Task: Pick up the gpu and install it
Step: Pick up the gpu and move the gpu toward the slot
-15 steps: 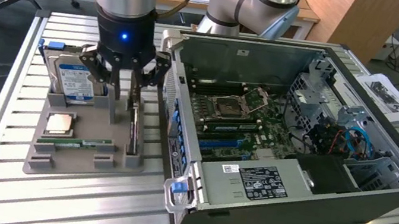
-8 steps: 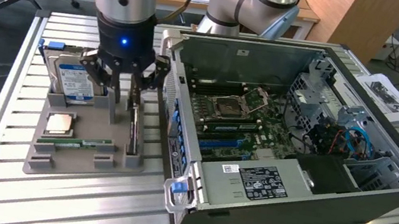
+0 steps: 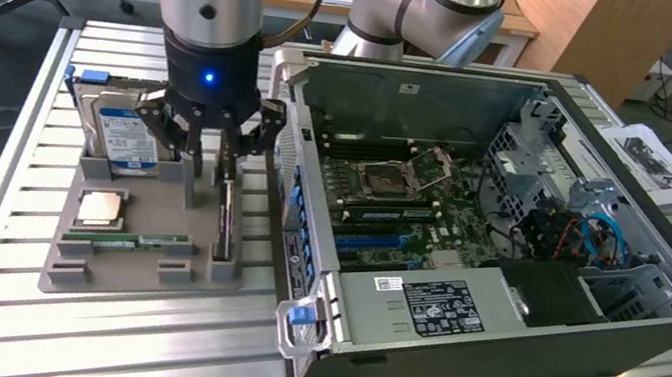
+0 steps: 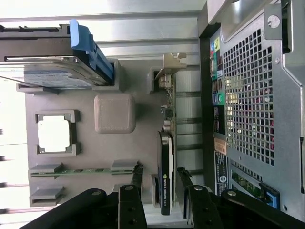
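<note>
Your pincer (image 3: 213, 167) part open, fingers (image 4: 137, 175) either side of the gpu (image 4: 165, 186), gpu standing on edge in grey tray (image 3: 113, 270), beside case (image 3: 533, 311), on table (image 3: 81, 346)

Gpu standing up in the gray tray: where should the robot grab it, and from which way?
Best probably from straight above, pinching the two flat faces of the gpu along its free top edge. It stands on edge in slots of the tray, so the lower edge is held, and the computer case crowds one side. The gripper hangs open astride it.
</note>
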You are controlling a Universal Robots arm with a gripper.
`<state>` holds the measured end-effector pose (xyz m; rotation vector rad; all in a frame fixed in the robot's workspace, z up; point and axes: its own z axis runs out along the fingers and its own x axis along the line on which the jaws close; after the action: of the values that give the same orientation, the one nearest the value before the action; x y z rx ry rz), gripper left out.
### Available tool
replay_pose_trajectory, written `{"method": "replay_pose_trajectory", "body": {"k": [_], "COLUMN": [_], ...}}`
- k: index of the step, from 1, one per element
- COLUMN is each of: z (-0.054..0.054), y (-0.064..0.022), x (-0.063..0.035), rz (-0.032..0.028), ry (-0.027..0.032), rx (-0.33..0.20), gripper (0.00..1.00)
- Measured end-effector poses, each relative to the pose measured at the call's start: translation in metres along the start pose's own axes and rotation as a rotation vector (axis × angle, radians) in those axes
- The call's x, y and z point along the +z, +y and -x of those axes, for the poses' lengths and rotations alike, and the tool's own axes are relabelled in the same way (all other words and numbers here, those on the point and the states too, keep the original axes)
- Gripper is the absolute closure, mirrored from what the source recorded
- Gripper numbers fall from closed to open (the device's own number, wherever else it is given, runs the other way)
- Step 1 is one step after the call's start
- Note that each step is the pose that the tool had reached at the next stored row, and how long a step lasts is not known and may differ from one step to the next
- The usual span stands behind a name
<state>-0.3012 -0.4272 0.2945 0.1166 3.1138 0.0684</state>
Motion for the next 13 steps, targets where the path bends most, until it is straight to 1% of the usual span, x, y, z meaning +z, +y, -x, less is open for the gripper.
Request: {"method": "replay_pose_trajectory", "body": {"k": [8, 13], "z": [0.0, -0.0001], "y": [0.0002, 0.0], "x": [0.0008, 0.0057], "rz": [0.0003, 0.0003], "ry": [-0.0003, -0.0003], "rx": [0.0, 0.0], "gripper": [0.58, 0.58]}}
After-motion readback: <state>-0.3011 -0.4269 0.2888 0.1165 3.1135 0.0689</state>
